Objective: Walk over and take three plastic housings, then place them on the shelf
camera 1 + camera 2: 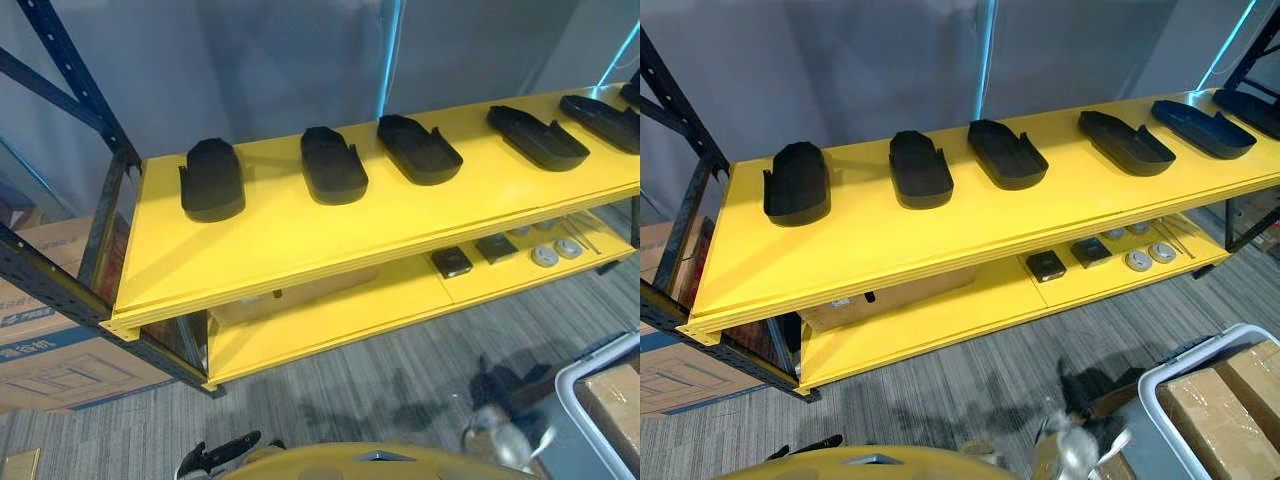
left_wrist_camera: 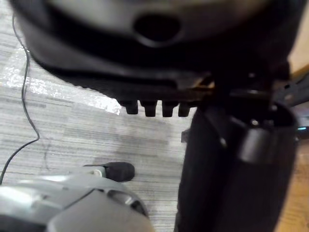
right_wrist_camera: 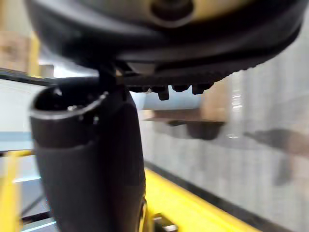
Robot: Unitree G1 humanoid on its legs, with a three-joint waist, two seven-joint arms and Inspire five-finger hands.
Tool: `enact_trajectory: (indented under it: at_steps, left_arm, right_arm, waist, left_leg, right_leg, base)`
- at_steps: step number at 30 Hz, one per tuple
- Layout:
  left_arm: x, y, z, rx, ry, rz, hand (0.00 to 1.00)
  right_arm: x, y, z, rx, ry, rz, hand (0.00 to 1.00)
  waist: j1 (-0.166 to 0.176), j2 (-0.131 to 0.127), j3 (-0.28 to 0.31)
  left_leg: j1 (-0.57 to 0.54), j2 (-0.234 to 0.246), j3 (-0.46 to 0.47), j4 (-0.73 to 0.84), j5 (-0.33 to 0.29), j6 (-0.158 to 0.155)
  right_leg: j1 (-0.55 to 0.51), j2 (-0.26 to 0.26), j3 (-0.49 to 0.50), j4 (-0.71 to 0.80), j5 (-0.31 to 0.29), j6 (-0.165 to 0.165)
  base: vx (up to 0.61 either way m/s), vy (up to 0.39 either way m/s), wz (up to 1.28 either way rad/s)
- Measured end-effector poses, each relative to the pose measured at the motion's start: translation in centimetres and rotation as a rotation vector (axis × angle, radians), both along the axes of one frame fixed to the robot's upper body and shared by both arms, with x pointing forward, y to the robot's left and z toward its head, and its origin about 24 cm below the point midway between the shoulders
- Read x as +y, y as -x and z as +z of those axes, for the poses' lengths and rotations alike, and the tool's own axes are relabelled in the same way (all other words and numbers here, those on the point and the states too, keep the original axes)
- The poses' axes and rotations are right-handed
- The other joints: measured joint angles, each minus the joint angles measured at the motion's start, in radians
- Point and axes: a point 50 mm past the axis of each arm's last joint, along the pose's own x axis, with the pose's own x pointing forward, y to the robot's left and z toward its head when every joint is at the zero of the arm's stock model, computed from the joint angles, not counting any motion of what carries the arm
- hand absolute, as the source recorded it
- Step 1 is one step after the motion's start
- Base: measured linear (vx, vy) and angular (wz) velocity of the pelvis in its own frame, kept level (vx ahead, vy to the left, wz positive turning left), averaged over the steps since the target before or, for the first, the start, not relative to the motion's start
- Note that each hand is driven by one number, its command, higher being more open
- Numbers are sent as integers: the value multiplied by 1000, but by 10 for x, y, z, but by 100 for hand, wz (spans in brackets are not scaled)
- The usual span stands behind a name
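Black housings [image 1: 212,180] lengthwise front-to-back on yellow shelf [image 1: 300,245]; left hand [image 2: 120,72], right hand [image 3: 203,53] slack, empty.

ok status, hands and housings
Left hand open, empty. Right hand open, empty. Black plastic housings in a row on yellow top shelf. Bin of cardboard boxes at lower right.

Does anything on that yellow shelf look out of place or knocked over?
Nothing spilled or broken. The black housings lie spaced in a row on the upper shelf. The leftmost housing seems to lie hollow side up, like those further right.
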Motion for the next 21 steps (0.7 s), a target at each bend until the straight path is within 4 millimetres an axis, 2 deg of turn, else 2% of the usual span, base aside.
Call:
enact_trajectory:
  at_steps: [2,3,4,7,8,11,12,15,17,20,21]
  left_arm:
    - [4,-1,1,-4,-10,-16,100]
    - [5,-2,2,-6,-12,-18,100]
    - [8,-2,2,-6,-22,-33,100]
    - [10,-3,3,-10,-29,-42,100]
    - [10,-3,3,-10,-30,-43,100]
    - [7,-5,3,-24,-29,-59,100]
    - [5,-6,3,-29,-24,-64,100]
    - [4,-7,3,-30,-20,-69,100]
    - [5,-8,3,-33,-23,-76,100]
    - [5,-7,3,-35,-27,-62,100]
    - [4,-7,3,-31,-30,-59,100]
  right_arm:
    - [-22,-18,45,-103,219,88,100]
    - [-25,-22,54,-122,263,112,100]
    - [-32,-31,73,-170,340,155,100]
    - [-36,-43,94,-238,406,213,100]
    - [-36,-44,95,-244,411,217,100]
    - [-33,-52,115,-318,462,249,100]
    - [-29,-56,127,-354,504,277,100]
    - [-19,-75,153,-386,614,363,100]
    - [-19,-84,157,-361,611,359,100]
    - [-29,-81,131,-233,503,232,100]
    - [-32,-73,115,-182,427,150,100]
  waist:
    - [1,-14,7]
    - [0,-14,7]
    - [-2,-27,15]
    - [-3,-37,19]
    - [-3,-36,19]
    - [-6,-18,14]
    - [-8,-9,11]
    - [-16,-6,13]
    - [-11,-11,13]
    - [-2,-14,11]
    - [-3,-12,12]
  left_leg:
    - [0,-1,0,0,-3,0]
    - [0,-1,0,0,-4,-2]
    - [0,-2,1,0,-6,-3]
    - [-1,1,4,4,-8,-3]
    - [-1,1,4,4,-8,-3]
    - [-8,1,3,5,-13,-3]
    - [-16,3,-1,5,-13,-3]
    - [-15,9,-2,6,-16,-3]
    - [-14,10,-2,6,-17,-4]
    - [-14,6,-5,6,-18,-4]
    - [-14,4,-4,6,-18,-4]
  right_leg:
    - [0,0,0,0,0,1]
    - [0,1,1,1,0,0]
    - [-1,4,1,0,0,-1]
    - [-1,7,2,-1,0,-1]
    - [-1,7,2,-1,0,-1]
    - [-11,7,1,8,2,1]
    - [-18,9,0,21,4,5]
    - [-27,14,1,36,9,13]
    - [-32,14,1,37,10,14]
    - [-31,10,-1,39,11,15]
    - [-31,7,0,39,11,15]
  base:
    - [42,12,1]
    - [69,14,0]
    - [56,6,-1]
    - [78,-3,-1]
    - [104,1,1]
    - [80,6,6]
    - [97,8,7]
    - [47,5,2]
    - [0,0,0]
    - [-7,2,1]
    - [0,0,0]
